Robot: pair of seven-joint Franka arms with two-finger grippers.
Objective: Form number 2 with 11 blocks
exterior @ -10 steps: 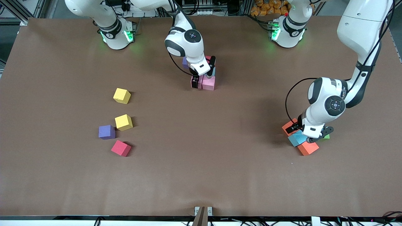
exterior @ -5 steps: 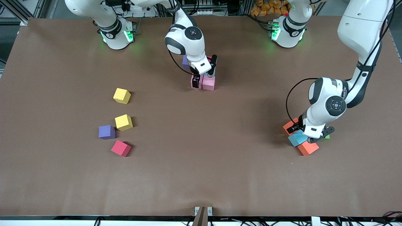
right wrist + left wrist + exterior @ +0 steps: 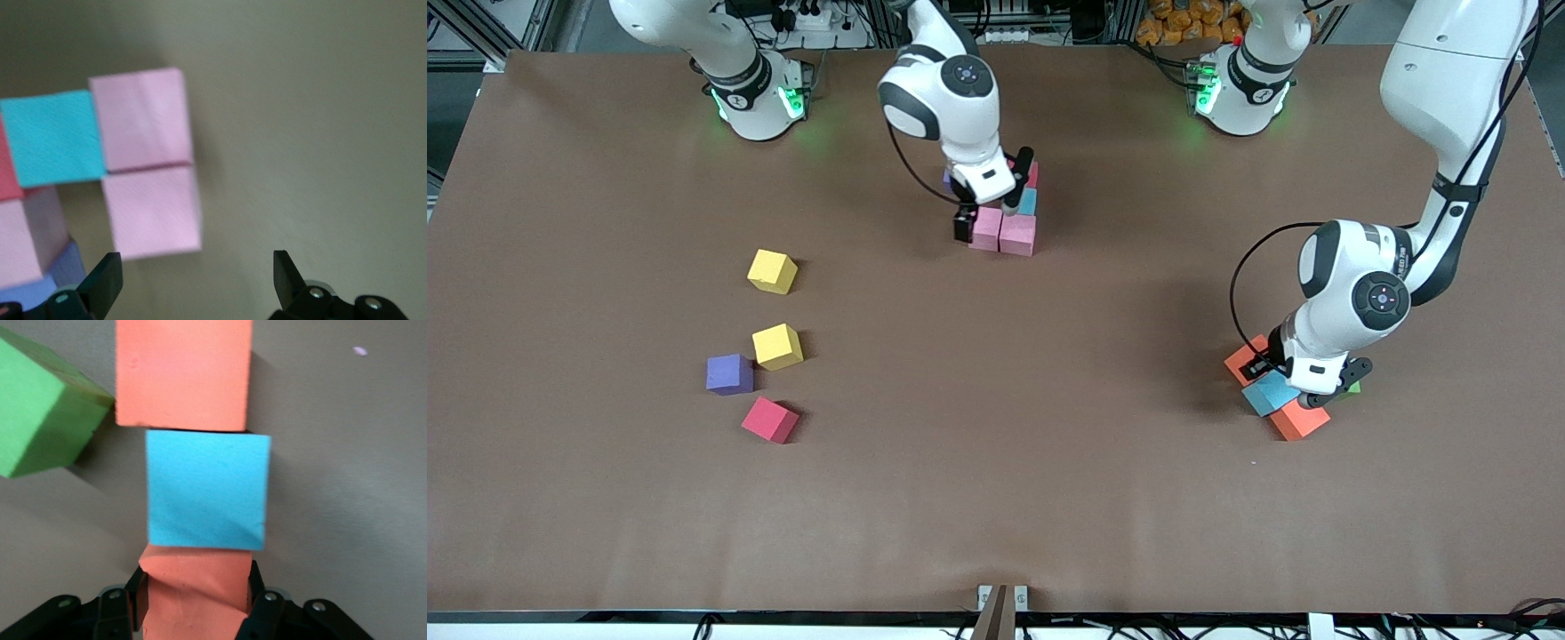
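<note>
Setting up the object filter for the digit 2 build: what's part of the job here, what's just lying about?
Job: started digit of pink, blue, red, purple foam cubes; orange foam cube clamped in left gripper; blue cube and second orange cube beside it; red cube, yellow cubes, purple cube; open right gripper at the digit.
Lying about: green foam cube.

Tabletop (image 3: 996, 498): plain matte brown. Cubes, all unpatterned: two yellow (image 3: 772, 271) (image 3: 777, 347), one purple (image 3: 729, 374), one red (image 3: 769, 420); three pink (image 3: 986, 228) (image 3: 1017, 235), one blue (image 3: 1028, 202), one red, one purple; two orange (image 3: 1299, 419) (image 3: 193, 600), one blue (image 3: 1270, 393), one green (image 3: 43, 417). Arms white, claws black.
</note>
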